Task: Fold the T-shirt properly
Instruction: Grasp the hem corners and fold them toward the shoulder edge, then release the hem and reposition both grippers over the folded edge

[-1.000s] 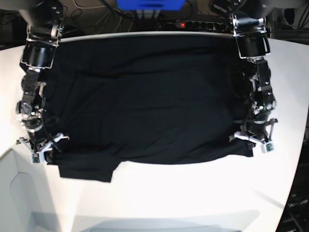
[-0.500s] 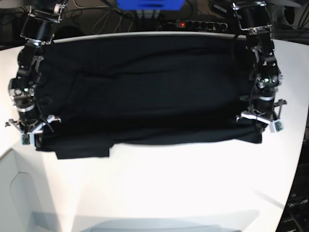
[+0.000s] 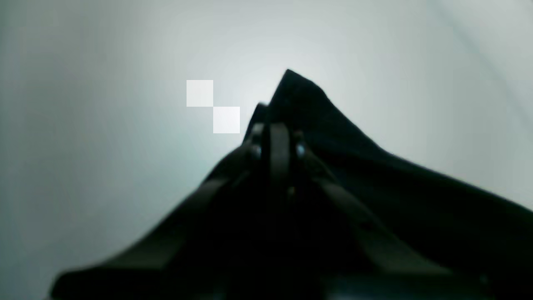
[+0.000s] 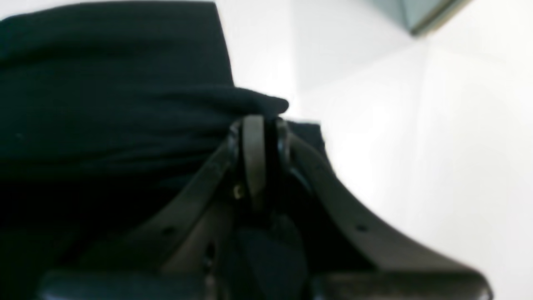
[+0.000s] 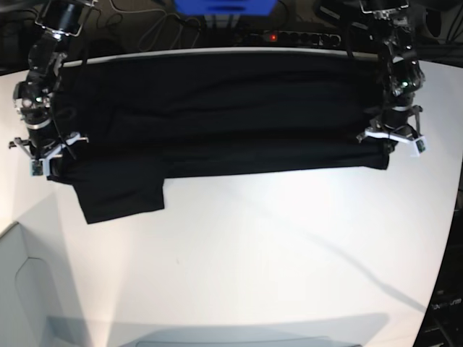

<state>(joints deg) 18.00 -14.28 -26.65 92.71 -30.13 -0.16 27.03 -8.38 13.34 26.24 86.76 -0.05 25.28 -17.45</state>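
Across the upper half of the frame, the large black cloth T-shirt (image 5: pixel 217 116) now lies farther back on the white tabletop (image 5: pixel 253 253), carried by the left gripper (image 5: pixel 391 137) and right gripper (image 5: pixel 45 155), jaws clamped on its edge, doubling it lengthwise.

Bright overhead light washes the white table (image 5: pixel 239 260) almost to glare — a thin arm shadow slants toward its right edge. The base view bows at its edges. Both wrist views are soft and blurred — the left carries two pale blocky artefacts.
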